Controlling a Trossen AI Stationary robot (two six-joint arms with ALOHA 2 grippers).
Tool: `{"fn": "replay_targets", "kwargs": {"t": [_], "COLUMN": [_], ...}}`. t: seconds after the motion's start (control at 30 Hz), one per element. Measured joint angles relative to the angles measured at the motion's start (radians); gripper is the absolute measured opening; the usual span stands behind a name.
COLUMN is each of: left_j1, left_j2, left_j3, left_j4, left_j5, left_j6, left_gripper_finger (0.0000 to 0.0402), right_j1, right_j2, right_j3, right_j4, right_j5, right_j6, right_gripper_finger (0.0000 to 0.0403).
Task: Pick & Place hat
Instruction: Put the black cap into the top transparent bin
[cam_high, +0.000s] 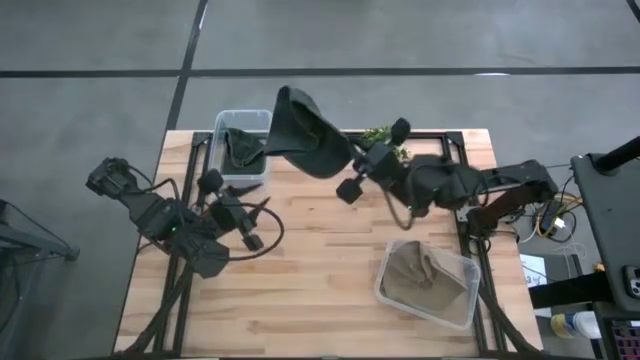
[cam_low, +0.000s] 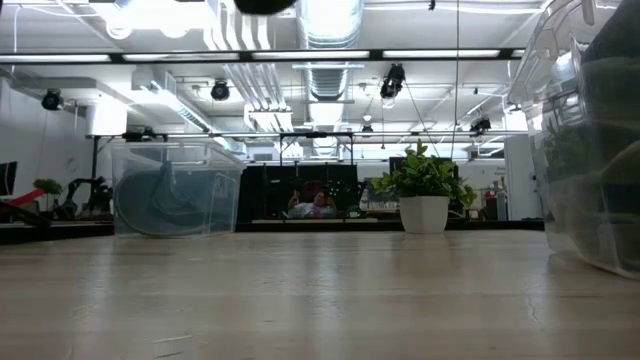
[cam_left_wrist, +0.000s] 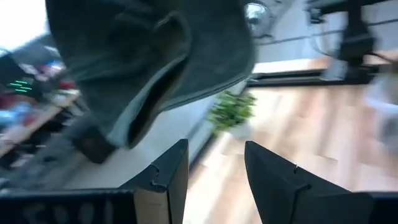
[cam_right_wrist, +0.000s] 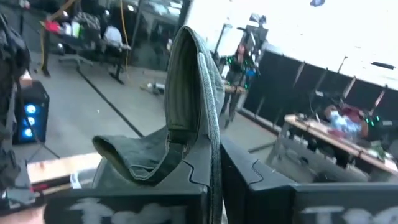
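Above the light wooden tabletop (cam_high: 300, 270), the left gripper (cam_high: 258, 213) is held high at about nine o'clock, its two dark fingers (cam_left_wrist: 168, 177) spread apart with nothing between them. Just beyond it, at eleven o'clock, a clear plastic bin (cam_high: 240, 150) holds a dark folded cloth item (cam_high: 240, 148). Next, toward twelve o'clock, the dark grey-green fabric hat (cam_high: 308, 135) hangs lifted above the table's far edge, just beside that bin; the right gripper (cam_high: 352, 160) is clamped narrowly on its brim, the cloth pinched between its fingers (cam_right_wrist: 199, 165). A small green potted plant (cam_high: 385, 138) stands behind the right arm. At five o'clock a second clear plastic bin (cam_high: 428, 283) holds a brownish cloth item (cam_high: 415, 270).
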Motion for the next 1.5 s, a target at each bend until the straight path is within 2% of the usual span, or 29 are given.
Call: {"fn": "replay_targets", "kwargs": {"t": [0.1,0.23,0.5,0.6,0.73,0.83,0.87,1.0,1.03,1.1,1.17,1.3,1.5], "left_j1": [0.007,0.039,0.11,0.116,0.113,0.113,0.113,0.113,0.111,0.111,0.112,0.127,0.185], "left_j2": [0.0,-0.003,-0.011,-0.022,-0.025,-0.023,-0.023,-0.018,-0.018,-0.02,-0.024,-0.028,-0.038], "left_j3": [0.0,0.0,-0.055,-0.077,-0.081,-0.087,-0.095,-0.143,-0.161,-0.203,-0.252,-0.386,-0.671], "left_j4": [-0.022,-0.054,-0.049,0.018,0.154,0.274,0.308,0.478,0.549,0.718,0.904,1.274,1.816], "left_j5": [-0.073,-0.078,-0.076,-0.111,-0.134,-0.039,0.034,0.535,0.616,0.713,0.773,0.803,0.754], "left_j6": [-0.025,-0.176,-0.345,-0.338,-0.222,-0.068,-0.004,0.212,0.265,0.342,0.432,0.534,0.609], "left_gripper_finger": [0.0149,0.0149,0.0149,0.0149,0.0149,0.0149,0.0149,0.0149,0.0149,0.0149,0.0149,0.0149,0.0149], "right_j1": [0.0,0.0,0.0,0.0,0.0,-0.003,-0.003,-0.001,-0.001,-0.002,0.0,0.001,0.0], "right_j2": [-0.029,-0.052,-0.04,-0.031,-0.025,-0.026,-0.027,-0.03,-0.03,-0.032,-0.032,-0.039,-0.084], "right_j3": [-0.004,-0.008,-0.01,-0.01,-0.01,-0.01,-0.01,-0.01,-0.01,-0.01,-0.01,-0.01,-0.009], "right_j4": [0.043,0.127,0.269,0.313,0.348,0.361,0.368,0.384,0.385,0.385,0.392,0.445,0.482], "right_j5": [-0.037,-0.114,-0.29,-0.351,-0.361,-0.372,-0.376,-0.38,-0.38,-0.383,-0.382,-0.383,-0.404], "right_j6": [-0.063,-0.151,-0.295,-0.325,-0.378,-0.388,-0.391,-0.414,-0.413,-0.416,-0.429,-0.476,-0.458], "right_gripper_finger": [0.001,0.001,0.0011,0.0011,0.0012,0.0012,0.0012,0.0012,0.0012,0.0012,0.0012,0.0012,0.0012]}}
